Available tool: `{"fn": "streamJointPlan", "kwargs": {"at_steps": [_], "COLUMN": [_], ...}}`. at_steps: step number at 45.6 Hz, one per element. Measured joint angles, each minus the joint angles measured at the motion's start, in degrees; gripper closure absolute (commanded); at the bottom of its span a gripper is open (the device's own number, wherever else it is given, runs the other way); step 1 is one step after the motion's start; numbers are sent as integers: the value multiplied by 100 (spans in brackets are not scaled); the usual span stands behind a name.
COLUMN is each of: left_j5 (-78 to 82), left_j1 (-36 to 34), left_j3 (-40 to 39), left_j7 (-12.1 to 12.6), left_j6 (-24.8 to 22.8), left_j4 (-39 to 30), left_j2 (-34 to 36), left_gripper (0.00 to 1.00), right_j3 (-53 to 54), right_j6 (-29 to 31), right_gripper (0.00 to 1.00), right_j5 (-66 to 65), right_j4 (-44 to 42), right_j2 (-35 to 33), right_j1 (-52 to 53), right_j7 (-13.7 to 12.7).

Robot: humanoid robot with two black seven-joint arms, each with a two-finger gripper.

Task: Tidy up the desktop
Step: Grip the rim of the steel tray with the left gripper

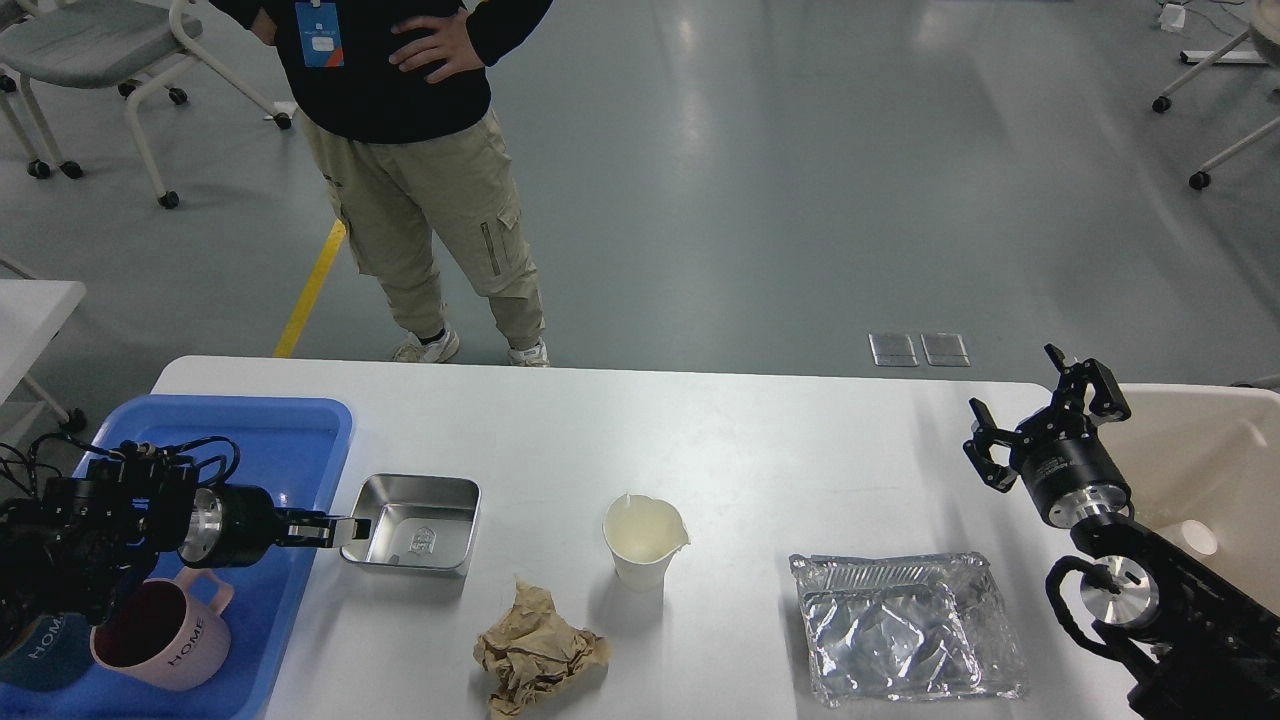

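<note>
While left gripper (352, 528) pinches steel tray (412, 523) rim | right gripper (1040, 415) spread, empty | mug (165, 630) partly hidden by arm

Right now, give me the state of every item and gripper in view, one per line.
left gripper: shut on metal tray's rim
right gripper: open, empty, above the desktop
metal tray: upright, empty
paper cup: upright, rim torn
brown paper: crumpled
foil container: crushed
pink mug: upright in blue tray
beige bin: open
</note>
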Motion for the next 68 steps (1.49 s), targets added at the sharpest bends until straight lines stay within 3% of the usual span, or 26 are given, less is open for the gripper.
{"fn": "streamJointPlan", "kwargs": {"at_steps": [10,37,48,59,68], "left_j5": [5,-2,36,39,51], "left_j1": [25,28,-217,-680,-748], "left_j3": [9,80,428,666,668], "left_j7": [-37,-266,-552,-649,-643], "left_j6": [4,-7,-190,-327,-303], "left_j4": [31,101,-34,-1253,-1773], "left_j2": [-71,-47,33,843,1393], "left_gripper": [99,98,98,98,98], "right_j3": [0,43,37,35,35], "right_j6": [1,1,1,0,-7], "right_gripper": [0,0,0,0,0], "right_j5": [0,0,-2,-2,-4], "right_j4": [0,0,-29,-38,-37], "right_j2": [-10,-25,0,17,31], "right_j1": [-8,-8,-8,-1,5], "right_j7": [0,0,0,0,-1]}}
